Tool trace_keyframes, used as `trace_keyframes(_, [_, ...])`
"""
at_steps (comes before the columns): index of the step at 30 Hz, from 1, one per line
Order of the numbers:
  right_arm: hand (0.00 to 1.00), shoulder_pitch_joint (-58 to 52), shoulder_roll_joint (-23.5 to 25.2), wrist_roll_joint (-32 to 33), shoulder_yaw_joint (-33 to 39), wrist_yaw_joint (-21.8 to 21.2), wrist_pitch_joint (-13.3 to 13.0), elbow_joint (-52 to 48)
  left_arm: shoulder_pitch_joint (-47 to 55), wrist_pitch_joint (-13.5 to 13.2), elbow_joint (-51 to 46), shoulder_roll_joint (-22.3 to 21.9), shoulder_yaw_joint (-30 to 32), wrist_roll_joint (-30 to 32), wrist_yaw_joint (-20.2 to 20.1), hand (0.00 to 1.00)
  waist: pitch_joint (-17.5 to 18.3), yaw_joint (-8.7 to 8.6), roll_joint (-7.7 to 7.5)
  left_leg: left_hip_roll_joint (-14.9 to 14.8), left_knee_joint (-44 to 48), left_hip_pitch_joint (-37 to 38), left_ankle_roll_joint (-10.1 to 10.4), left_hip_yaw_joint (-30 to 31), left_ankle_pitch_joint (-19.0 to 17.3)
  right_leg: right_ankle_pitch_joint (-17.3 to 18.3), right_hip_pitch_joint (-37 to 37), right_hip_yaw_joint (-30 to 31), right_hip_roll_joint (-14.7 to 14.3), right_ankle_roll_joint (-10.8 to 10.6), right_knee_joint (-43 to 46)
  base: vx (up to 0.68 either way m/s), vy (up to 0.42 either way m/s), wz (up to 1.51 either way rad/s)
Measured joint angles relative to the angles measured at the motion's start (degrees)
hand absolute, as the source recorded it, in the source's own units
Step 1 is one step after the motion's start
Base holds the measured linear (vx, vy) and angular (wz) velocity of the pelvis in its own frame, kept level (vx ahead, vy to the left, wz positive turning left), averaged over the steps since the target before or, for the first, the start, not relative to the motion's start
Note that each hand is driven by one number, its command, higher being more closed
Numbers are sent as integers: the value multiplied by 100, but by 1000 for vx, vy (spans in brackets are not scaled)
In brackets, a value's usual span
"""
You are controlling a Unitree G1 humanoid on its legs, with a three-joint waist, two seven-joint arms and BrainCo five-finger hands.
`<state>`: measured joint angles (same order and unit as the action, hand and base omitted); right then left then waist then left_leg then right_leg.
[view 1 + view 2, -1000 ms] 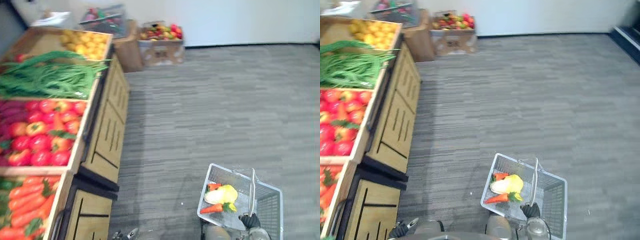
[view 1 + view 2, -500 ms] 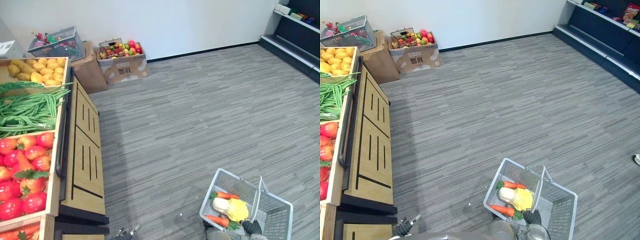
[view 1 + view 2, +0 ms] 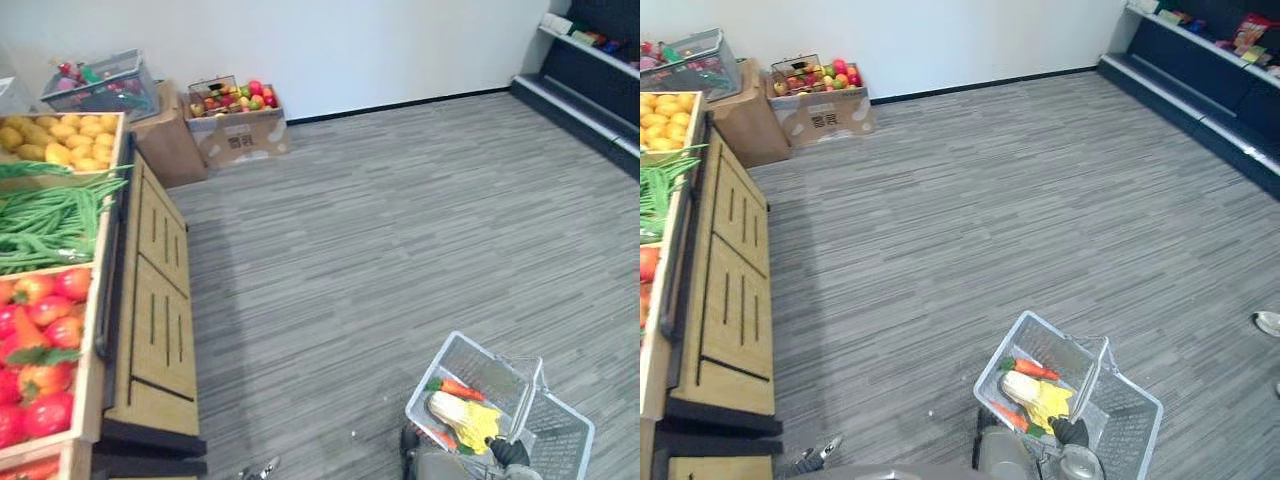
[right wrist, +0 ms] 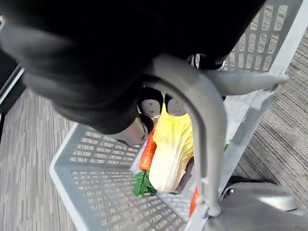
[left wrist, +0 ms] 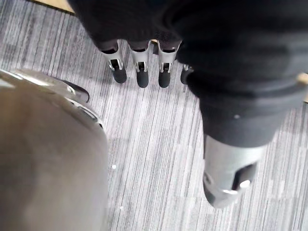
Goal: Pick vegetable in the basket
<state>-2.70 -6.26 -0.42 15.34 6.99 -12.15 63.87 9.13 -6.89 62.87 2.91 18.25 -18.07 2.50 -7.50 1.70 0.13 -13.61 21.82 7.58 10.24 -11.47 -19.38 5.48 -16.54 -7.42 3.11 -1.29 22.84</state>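
A grey plastic basket (image 3: 560, 440) hangs at my lower right, above the floor. My right hand (image 3: 508, 452) is shut on its handle (image 4: 204, 120), with the fingers curled round the bar. Inside lie a pale yellow cabbage (image 4: 171, 149) and two carrots, one beside the cabbage (image 4: 148, 153) and one toward the basket's near wall (image 3: 455, 387). My left hand (image 5: 142, 72) hangs at my side over the grey floor, its fingers straight and holding nothing.
A wooden produce stand (image 3: 150, 300) runs along the left with yellow produce (image 3: 55, 145), green beans (image 3: 50, 215) and red vegetables (image 3: 40, 340). A cardboard box of fruit (image 3: 235, 120) stands by the back wall. Dark shelves (image 3: 1220, 90) line the right. A shoe (image 3: 1268, 322) shows at the right edge.
The camera has swung away from the produce stand toward the open floor, so the stand now sits further left. The basket stays in my right hand, with the same vegetables inside.
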Motion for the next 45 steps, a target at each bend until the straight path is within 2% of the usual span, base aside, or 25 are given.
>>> trace_keyframes(1, [100,-10,0,21,-5,-1,-9,-14,-3,-1,-45,-27,71,-4,38,0,-6,-3,-12,-74,578,-227,-59,39,97,83,24,-3,-5,25,128,159,-194,-23])
trace_keyframes(2, [100,-41,-16,42,-10,-2,-26,-59,25,0,-92,-68,162,-87,78,0,-19,-7,10,-161,1410,-584,-255,152,409,235,89,3,-4,53,227,166,-230,-12])
trace_keyframes(3, [100,-81,-37,41,-23,-1,10,-118,14,-6,-148,-135,197,-133,120,0,-55,7,9,-237,2446,-1017,-441,368,1296,386,334,69,-9,136,203,254,-295,-11])
trace_keyframes(4, [100,-89,-3,41,-26,0,25,-144,16,-11,-164,-145,199,-149,121,0,-93,8,12,-258,2747,-1170,-419,472,1511,444,438,113,-3,183,149,253,-229,-14])
trace_keyframes(5, [100,-101,-7,41,6,2,76,-207,11,-11,-196,-206,226,-152,118,0,-137,1,115,-282,3066,-1412,-382,438,1204,500,626,124,-1,231,68,168,-116,-7])
trace_keyframes(7, [100,-90,11,41,28,3,169,-224,16,-23,-257,-265,223,-153,111,0,-164,3,153,-161,2903,-1726,-359,248,853,495,926,106,57,220,-168,209,-137,3])
trace_keyframes(10, [100,-99,45,37,55,-14,216,-225,38,-45,-271,-274,197,-151,107,0,-174,9,130,147,1503,-1744,-374,-236,758,531,1388,76,158,145,-541,209,-91,5])
trace_keyframes(13, [100,-83,60,29,50,-116,220,-226,39,-53,-252,-268,181,-148,118,0,-177,17,125,451,83,-1749,-469,-182,971,640,1554,116,190,10,-617,217,45,-5])
trace_keyframes(15, [100,-133,43,23,61,-119,219,-225,50,-66,-234,-270,183,-133,126,0,-180,13,120,626,-560,-1673,-493,-151,1333,752,1661,155,284,-151,-604,320,181,-5])
trace_keyframes(17, [100,-205,35,-80,118,-109,201,-224,95,-129,-181,-286,173,-86,120,0,-188,12,164,637,-964,-1476,-536,-138,1643,918,1699,208,296,-304,-489,276,229,-13])
trace_keyframes(18, [100,-202,82,-189,188,-99,196,-179,86,-147,-134,-208,167,-35,115,0,-177,17,55,786,-912,-1379,-748,-282,1570,1018,1787,320,463,-399,-454,290,267,-17])
trace_keyframes(21, [100,-190,144,-391,218,-102,147,-24,102,-171,-123,-2,-15,96,110,0,-143,14,-193,1047,-851,-1330,-900,-427,1281,956,2022,314,715,-505,-855,294,239,-10])
trace_keyframes(24, [100,-187,136,-525,271,-85,149,9,88,-166,-116,69,-204,99,116,0,-109,11,-241,1205,-742,-1314,-1010,-497,1054,880,2091,304,868,-629,-924,255,138,-8])
trace_keyframes(27, [100,-186,79,-646,380,-29,143,5,64,-138,2,125,-397,101,114,0,-41,7,-196,1410,-919,-1052,-1075,-478,855,843,1791,300,1075,-686,26,252,150,5])
trace_keyframes(28, [100,-179,35,-646,421,11,142,-3,76,-135,14,173,-500,103,112,0,11,3,-209,1504,-1064,-926,-1117,-445,834,730,1359,347,1205,-691,990,228,115,30])
trace_keyframes(29, [100,-162,-7,-639,453,24,152,-6,105,-134,18,236,-648,104,104,0,30,-34,-229,1612,-1188,-762,-1157,-295,821,405,990,346,1341,-581,1917,259,92,45])
trace_keyframes(30, [100,-160,-18,-632,465,30,155,-2,103,-135,10,265,-714,103,100,0,30,-59,-221,1649,-1251,-652,-1226,-202,839,291,839,345,1397,-540,2347,347,57,71])
trace_keyframes(32, [100,-140,-13,-580,481,66,155,-15,99,-140,-14,362,-922,101,101,0,27,-190,-230,1643,-1344,-327,-1336,147,819,571,494,133,1345,-351,3151,325,-49,81])
trace_keyframes(34, [100,-57,-44,-582,435,68,151,-28,41,-140,-35,314,-954,71,108,0,-10,-206,-135,1449,-1382,-169,-1330,357,822,902,320,-211,1079,-251,2747,287,-138,71])
trace_keyframes(35, [100,6,-47,-585,407,64,151,-36,-22,-140,-73,243,-940,26,113,0,-66,-190,-40,1263,-1365,-111,-1326,486,824,931,255,-294,847,-201,2117,249,-177,64])
trace_keyframes(37, [100,20,-2,-594,345,59,131,-46,-22,-169,-142,190,-864,16,112,0,-81,-160,-21,1120,-1350,-62,-1297,696,830,819,292,-161,647,-293,1001,217,-230,69])
trace_keyframes(38, [100,-26,93,-594,245,71,95,-45,6,-207,-163,204,-713,15,111,0,-26,-155,-172,1126,-1312,-60,-1098,838,799,236,410,122,589,-326,6,254,-355,99])
trace_keyframes(39, [100,-85,227,-586,174,98,33,-42,-25,-252,-172,209,-520,16,136,0,2,-139,-321,1155,-1230,-67,-775,1059,569,-135,496,371,613,-481,-295,218,-325,80])
trace_keyframes(42, [100,55,178,-580,81,142,84,-44,-44,-236,-128,-151,-186,-117,202,0,25,46,3,685,-1169,-142,-614,1211,538,-110,751,-3,235,-402,-679,183,-289,43])
trace_keyframes(45, [100,108,172,-583,-56,106,232,-44,-38,-128,-115,-280,30,-452,235,0,22,89,60,585,-1199,-140,-471,1240,713,-93,954,-166,151,-326,-900,79,-160,32])
